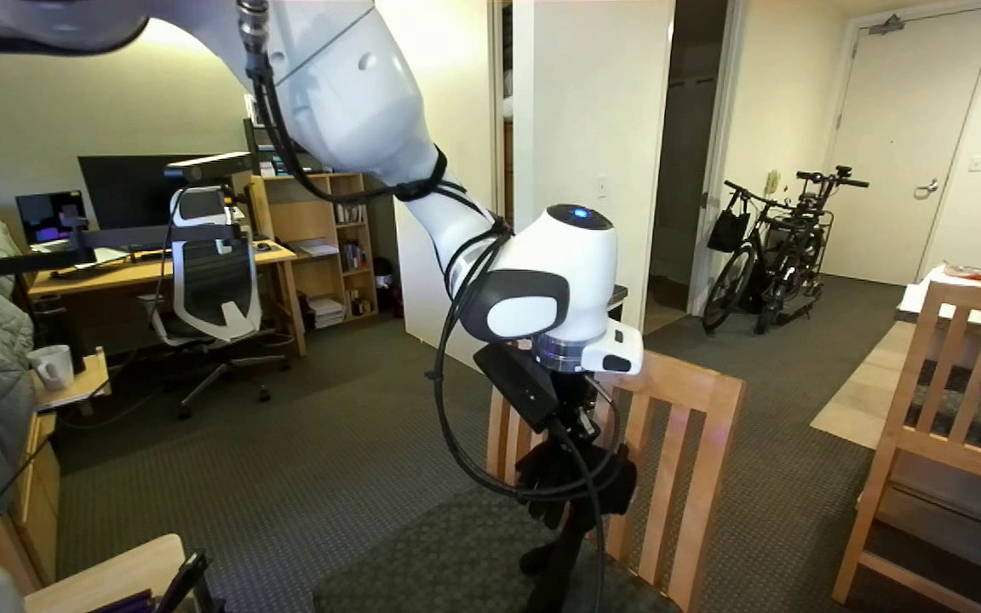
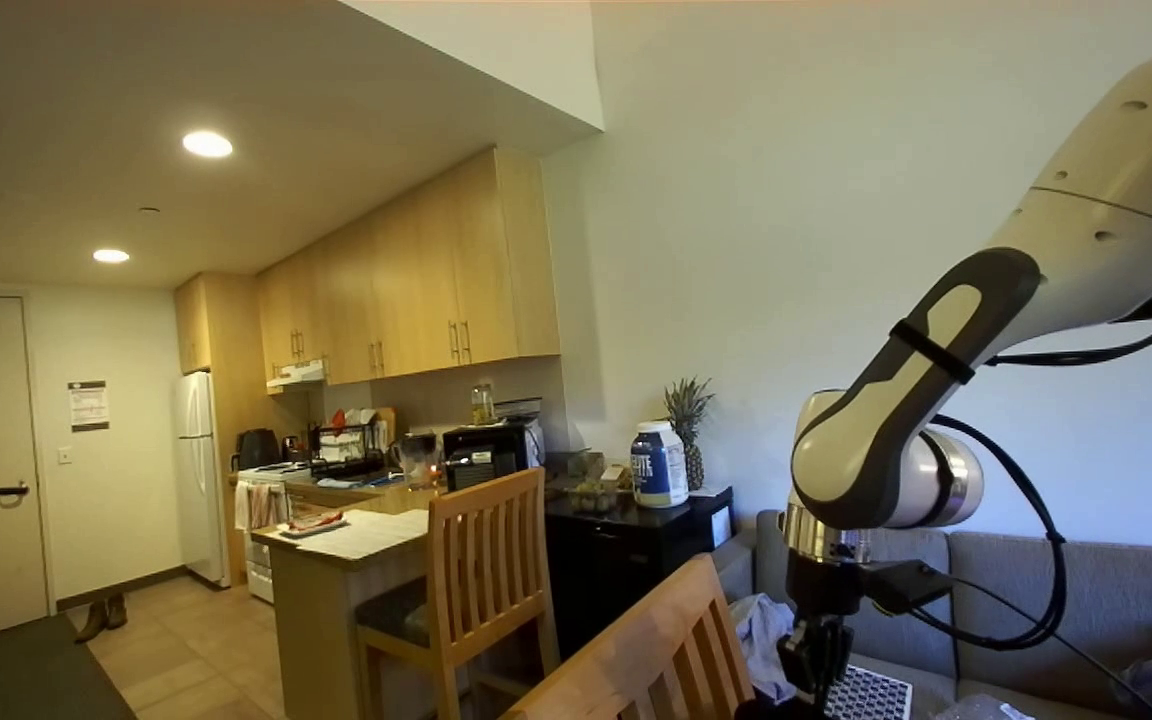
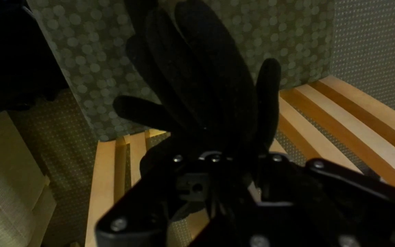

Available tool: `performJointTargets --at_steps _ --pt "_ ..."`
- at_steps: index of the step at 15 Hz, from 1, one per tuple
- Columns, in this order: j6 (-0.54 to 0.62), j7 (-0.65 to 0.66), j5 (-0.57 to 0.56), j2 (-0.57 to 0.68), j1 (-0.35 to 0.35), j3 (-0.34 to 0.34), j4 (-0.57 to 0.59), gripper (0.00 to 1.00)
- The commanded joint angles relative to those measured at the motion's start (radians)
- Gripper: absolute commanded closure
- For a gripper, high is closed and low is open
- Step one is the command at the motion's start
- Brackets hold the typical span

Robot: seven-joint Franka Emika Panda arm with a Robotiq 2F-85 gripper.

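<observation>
My gripper (image 1: 580, 430) points down over a wooden chair with a dotted dark seat (image 1: 431, 553) and slatted backrest (image 1: 720, 426). It is closed on a black glove bundle (image 1: 571, 477), which hangs in front of the backrest. In the wrist view the glove fingers (image 3: 211, 75) spread out beyond the gripper (image 3: 240, 157), above the seat (image 3: 91, 65). Dark-on-dark hides where the fingertips meet the cloth. In an exterior view the gripper (image 2: 816, 660) shows at the bottom edge, and the gloves are mostly cut off. A long dark shape hangs below the bundle; I cannot tell if it is glove.
A second wooden chair (image 1: 967, 375) stands by the counter. A grey sofa (image 2: 1056, 590) is behind the arm, with a white perforated item (image 2: 871, 695). An office chair (image 1: 214, 272) and desk (image 1: 150, 268) stand farther back. A mug (image 1: 52, 368) sits on a low ledge.
</observation>
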Motion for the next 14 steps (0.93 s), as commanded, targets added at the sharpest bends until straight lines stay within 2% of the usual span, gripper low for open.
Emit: performJointTargets --at_steps 1,6,14 --pt "0.058 -0.112 0.100 0.013 -0.059 0.058 0.006 0.96" --pt "0.057 -0.180 0.169 0.025 -0.093 0.084 0.012 0.96" --pt "0.054 -0.191 0.150 0.062 -0.096 0.089 0.018 0.96"
